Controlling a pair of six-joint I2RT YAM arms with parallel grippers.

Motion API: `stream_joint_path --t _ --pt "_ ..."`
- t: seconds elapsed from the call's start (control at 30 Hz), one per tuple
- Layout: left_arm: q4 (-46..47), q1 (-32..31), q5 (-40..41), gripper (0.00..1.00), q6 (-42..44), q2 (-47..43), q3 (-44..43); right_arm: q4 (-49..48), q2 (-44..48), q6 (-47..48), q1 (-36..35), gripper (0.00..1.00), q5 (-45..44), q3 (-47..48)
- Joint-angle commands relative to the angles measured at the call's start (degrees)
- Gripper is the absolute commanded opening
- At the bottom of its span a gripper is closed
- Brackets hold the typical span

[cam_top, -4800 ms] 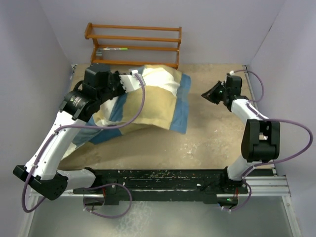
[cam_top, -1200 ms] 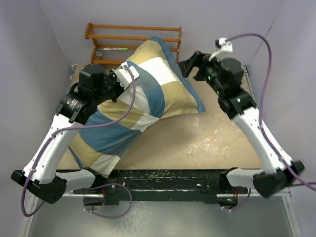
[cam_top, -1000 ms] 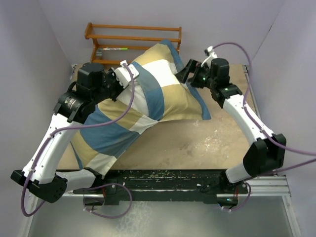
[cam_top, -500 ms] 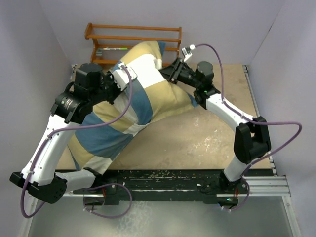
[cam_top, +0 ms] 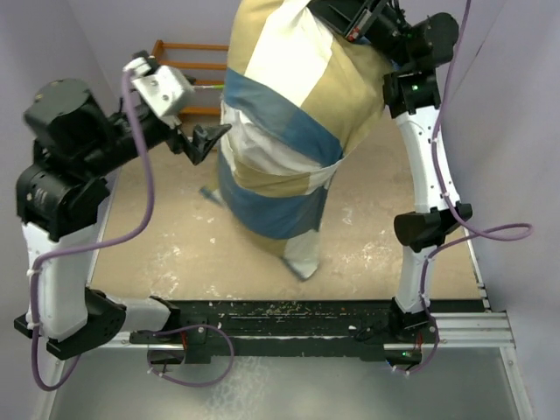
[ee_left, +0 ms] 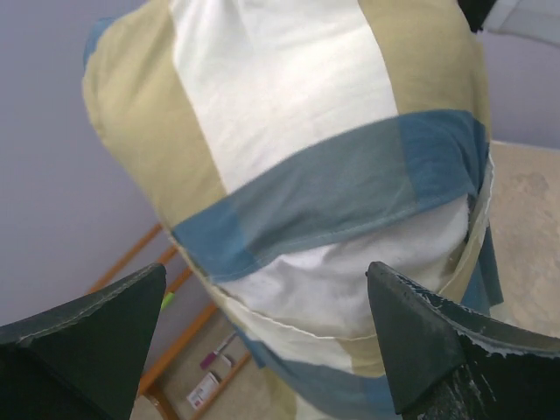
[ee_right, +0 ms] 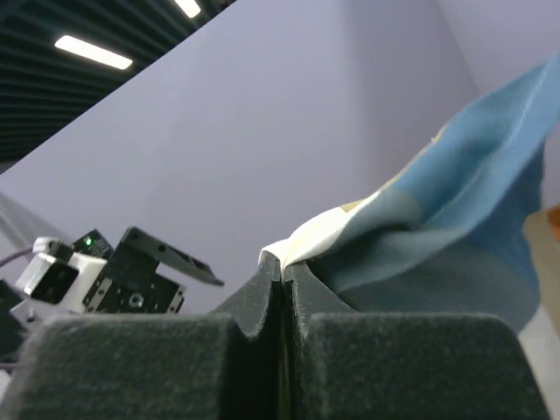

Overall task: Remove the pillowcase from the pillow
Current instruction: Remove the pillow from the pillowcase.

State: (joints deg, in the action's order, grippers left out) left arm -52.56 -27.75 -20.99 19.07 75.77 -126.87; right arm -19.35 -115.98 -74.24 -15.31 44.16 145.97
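Note:
The pillowcase (cam_top: 289, 105), in tan, cream and blue blocks, hangs upright in the air above the table. My right gripper (cam_top: 348, 19) holds it by its top edge, and the right wrist view shows the right gripper (ee_right: 282, 267) shut on a cream fold of the pillowcase (ee_right: 437, 219). The white pillow (ee_left: 350, 271) bulges out of the case's open lower side, below a blue band. My left gripper (cam_top: 208, 140) stands open just left of the bundle and touches nothing. In the left wrist view the pillowcase (ee_left: 289, 114) hangs beyond the left gripper (ee_left: 267, 267).
A wooden rack (cam_top: 188, 66) stands against the back wall, behind the left gripper, with a green pen (cam_top: 206, 86) on it. The sandy table top (cam_top: 376, 236) lies below the hanging bundle. Lavender-grey walls close in on both sides.
The right gripper has shut on the pillowcase's top edge and hoisted the whole bundle high. The left gripper has let go, opened and risen.

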Motion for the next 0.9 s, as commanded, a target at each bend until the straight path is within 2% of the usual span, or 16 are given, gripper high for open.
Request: stream_joint_path --t 0.0,0.07,0.13,0.27,0.43,0.53,0.63,0.73,0.87 --pt "3.6 -0.1 3.6 0.99 1.7 -3.6 -2.1 -0.5 1.7 -1.3 -3.9 0.00 4.6 -2.6" --pt "4.7 -0.2 3.6 0.99 3.5 -5.8 2.8 2.4 5.7 5.3 -7.7 0.00 5.3 -11.2" --pt "6.3 -0.1 4.3 0.99 3.9 -7.1 7.4 3.2 6.7 8.6 -11.6 0.00 7.7 -15.4" --pt "8.6 -0.1 8.8 1.00 4.4 -6.4 11.5 14.3 5.6 18.3 -17.7 0.00 9.9 -11.5" --pt "11.4 0.9 12.5 1.00 6.2 -5.1 15.2 16.3 9.7 23.1 -18.0 0.00 14.3 -16.1" --pt "10.3 5.1 6.6 1.00 5.8 -3.4 13.5 21.6 13.3 29.0 -17.9 0.00 15.2 -19.6" --pt "9.7 5.6 0.1 1.00 8.6 -3.1 12.6 25.6 14.7 32.6 -17.8 0.00 16.4 -21.0" --pt "8.8 5.5 -8.5 1.00 14.4 -4.4 10.5 28.7 15.0 35.7 -17.8 0.00 17.1 -20.8" --pt "1.9 5.5 -14.6 1.00 22.7 -1.9 1.0 29.7 14.5 35.7 -16.9 0.00 17.8 -18.8"
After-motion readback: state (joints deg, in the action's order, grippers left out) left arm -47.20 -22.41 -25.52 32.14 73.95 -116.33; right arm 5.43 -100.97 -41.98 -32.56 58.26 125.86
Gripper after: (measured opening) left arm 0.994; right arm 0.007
